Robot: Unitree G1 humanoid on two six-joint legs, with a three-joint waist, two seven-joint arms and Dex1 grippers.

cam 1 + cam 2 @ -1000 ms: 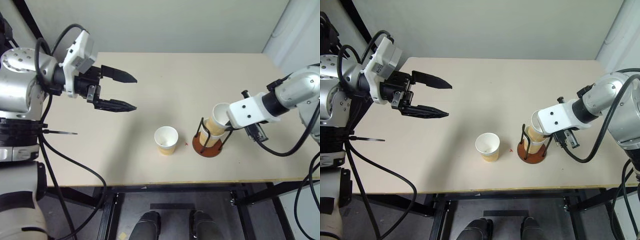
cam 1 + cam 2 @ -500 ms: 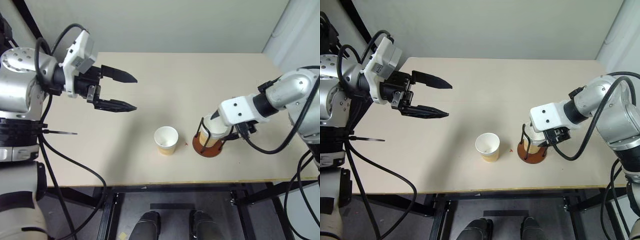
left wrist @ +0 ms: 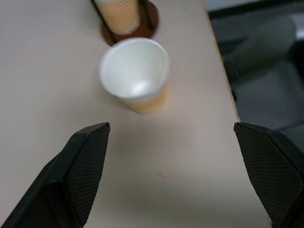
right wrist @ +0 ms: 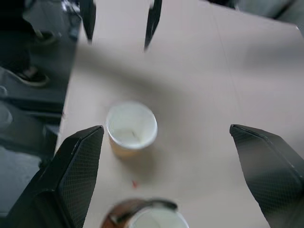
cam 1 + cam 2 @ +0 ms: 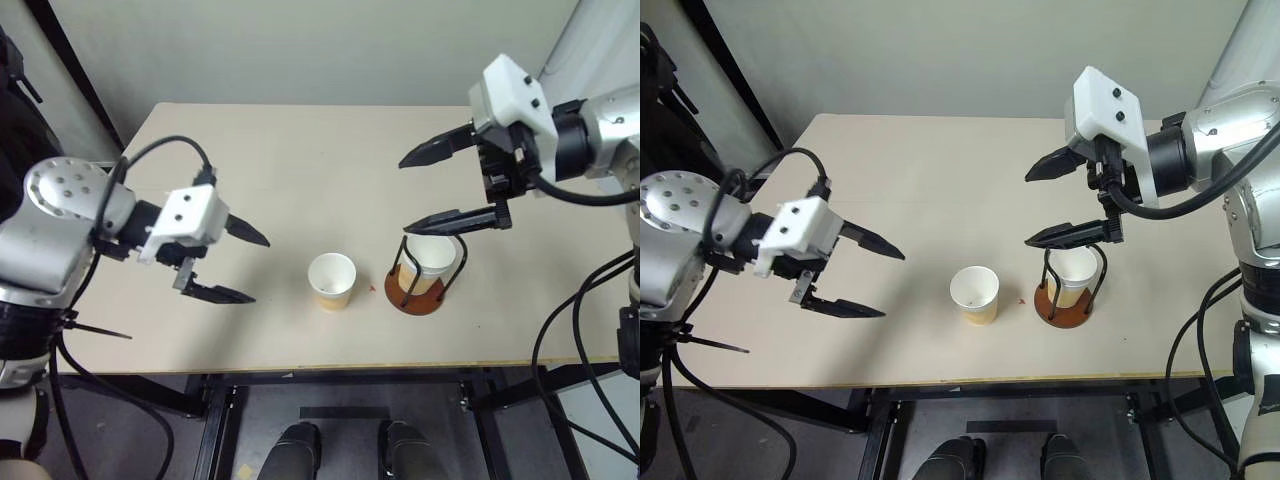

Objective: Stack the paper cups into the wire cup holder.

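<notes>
- Standing loose on your table (image 5: 300,160): one paper cup (image 5: 332,280), upright, mouth up, just left of the wire cup holder (image 5: 418,285).
- In the holder: stacked paper cups (image 5: 428,262), seated between its black loops.
- Your left gripper (image 5: 243,265): fingers spread wide, empty, hanging left of the loose cup.
- Your right gripper (image 5: 428,188): fingers wide, empty, above the holder.

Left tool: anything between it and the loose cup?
No. In the left wrist view, only bare table lies between the open left tool and the loose cup.
</notes>
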